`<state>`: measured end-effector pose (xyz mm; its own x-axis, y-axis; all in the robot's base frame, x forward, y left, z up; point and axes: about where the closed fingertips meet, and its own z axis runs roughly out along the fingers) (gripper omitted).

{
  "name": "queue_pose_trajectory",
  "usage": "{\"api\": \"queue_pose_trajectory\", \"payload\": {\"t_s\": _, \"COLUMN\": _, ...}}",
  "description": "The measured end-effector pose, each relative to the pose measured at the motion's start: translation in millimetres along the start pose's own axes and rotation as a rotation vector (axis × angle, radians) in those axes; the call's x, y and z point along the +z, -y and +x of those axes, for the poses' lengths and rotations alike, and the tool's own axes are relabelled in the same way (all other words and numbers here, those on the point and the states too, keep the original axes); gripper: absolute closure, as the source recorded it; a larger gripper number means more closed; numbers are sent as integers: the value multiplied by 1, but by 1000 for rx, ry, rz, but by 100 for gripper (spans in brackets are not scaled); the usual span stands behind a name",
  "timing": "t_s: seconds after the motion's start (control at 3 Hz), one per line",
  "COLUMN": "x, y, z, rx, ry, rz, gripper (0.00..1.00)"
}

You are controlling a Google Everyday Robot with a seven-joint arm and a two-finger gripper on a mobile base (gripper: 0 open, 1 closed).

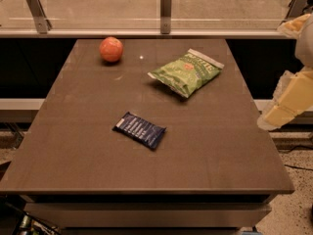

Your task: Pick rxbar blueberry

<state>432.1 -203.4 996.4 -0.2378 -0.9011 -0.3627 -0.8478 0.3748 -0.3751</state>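
rxbar blueberry (140, 129): lying flat on the table (73, 151), a little left of and below the frame's centre. Its long side is running diagonally from upper left to lower right, pale print facing up. Nothing is touching it.

Camera view, surroundings:
- Green chip bag (186, 72) is sitting well apart, to the bar's upper right.
- Orange-red fruit (111, 49) is resting well apart, at upper left near the table's far edge.

Camera view, gripper:
- Gripper (288, 102) is hanging at the right edge of the frame, off the table's right side and well apart from the bar.
- I cannot tell how far open it is. The bar is lying on the table, so it is not holding that.

Step in hand (my judgement): the reach toward the bar is only beginning.
- The approach is looking best from the right, passing on the near side of the chip bag so the bag is not nudged.
- The grip should be lining up across the bar's narrow width, so the wrist is needing a turn to match the diagonal.
- The bar is thin, so the descent should be going straight down, close to the tabletop. A glancing contact is likely to slide it on the smooth surface.

Hard to make out:
- The frame border is cutting off the pale gripper shape.
- The bar's print is not readable.
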Motion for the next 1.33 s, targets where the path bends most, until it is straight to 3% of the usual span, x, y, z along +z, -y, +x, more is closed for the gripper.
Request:
{"api": "queue_pose_trajectory", "payload": {"t_s": 0.67, "x": 39, "y": -16, "z": -5, "rx": 67, "ry": 132, "rz": -19, "gripper": 0}}
{"api": "queue_pose_trajectory", "payload": {"t_s": 1.33, "x": 51, "y": -37, "z": -14, "rx": 109, "ry": 260, "rz": -10, "gripper": 0}}
